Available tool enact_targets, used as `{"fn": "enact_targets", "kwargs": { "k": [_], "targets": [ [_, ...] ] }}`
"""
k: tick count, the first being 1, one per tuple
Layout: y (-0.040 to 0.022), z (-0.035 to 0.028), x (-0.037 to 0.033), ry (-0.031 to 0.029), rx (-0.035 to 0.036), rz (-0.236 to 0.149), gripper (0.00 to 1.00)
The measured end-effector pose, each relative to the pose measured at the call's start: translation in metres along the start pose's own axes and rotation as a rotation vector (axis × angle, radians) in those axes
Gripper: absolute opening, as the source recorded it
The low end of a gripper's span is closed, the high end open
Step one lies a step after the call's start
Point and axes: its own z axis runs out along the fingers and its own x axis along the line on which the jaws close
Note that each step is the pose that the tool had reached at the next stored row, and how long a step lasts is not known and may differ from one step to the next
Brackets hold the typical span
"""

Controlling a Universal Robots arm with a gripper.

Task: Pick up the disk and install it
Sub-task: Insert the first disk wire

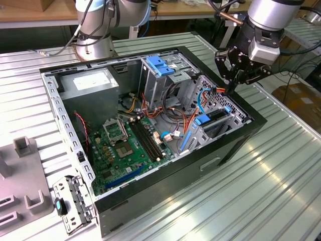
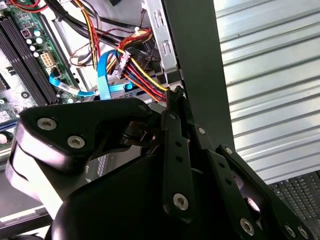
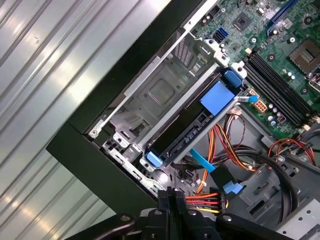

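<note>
The pincer (image 1: 231, 86), fingers (image 3: 170, 212) closed on a power-cable connector, hangs over the case (image 1: 235, 145) edge; the disk (image 3: 190, 131) sits just below it.

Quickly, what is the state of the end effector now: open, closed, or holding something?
End effector: holding a power-cable connector; it hovers over the edge of the computer case, near the coloured power cables.
</note>
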Motion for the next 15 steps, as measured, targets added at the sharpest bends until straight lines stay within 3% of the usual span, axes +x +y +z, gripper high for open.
{"fn": "enact_targets", "kwargs": {
  "k": [4, 15],
  "targets": [
    [0.0035, -0.0001, -0.0032, 0.0021, -0.0016, 0.025, 0.16],
    [0.0048, 0.0011, -0.0045, 0.0139, -0.0108, 0.15, 0.16]
  ]
}}
